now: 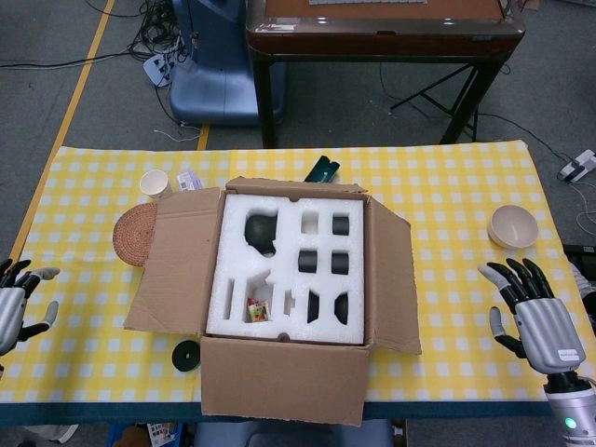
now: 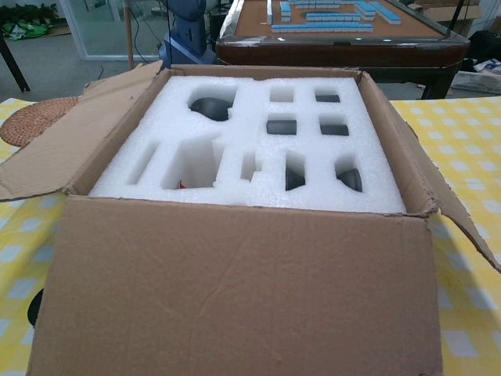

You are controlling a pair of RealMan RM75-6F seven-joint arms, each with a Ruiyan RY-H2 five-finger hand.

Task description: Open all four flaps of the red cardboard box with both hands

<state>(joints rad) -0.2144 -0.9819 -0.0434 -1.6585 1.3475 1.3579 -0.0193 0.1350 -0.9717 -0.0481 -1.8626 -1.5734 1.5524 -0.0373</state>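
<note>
The cardboard box (image 1: 279, 377) sits mid-table, brown in colour, with its flaps folded outward: left flap (image 1: 172, 261), right flap (image 1: 391, 279), near flap hanging over the front, far flap (image 1: 289, 189) low behind. White foam (image 1: 289, 265) with cut-outs fills it, also plain in the chest view (image 2: 250, 141). My left hand (image 1: 11, 303) is at the far left table edge, fingers spread, holding nothing. My right hand (image 1: 535, 317) hovers near the right front corner, fingers spread, empty. Neither hand shows in the chest view.
A woven coaster (image 1: 137, 233), a paper cup (image 1: 155, 182) and a small packet (image 1: 189, 179) lie left of the box. A black disc (image 1: 187, 355) sits by the front left corner. A beige bowl (image 1: 513, 226) stands at right. A dark teal object (image 1: 322, 170) lies behind the box.
</note>
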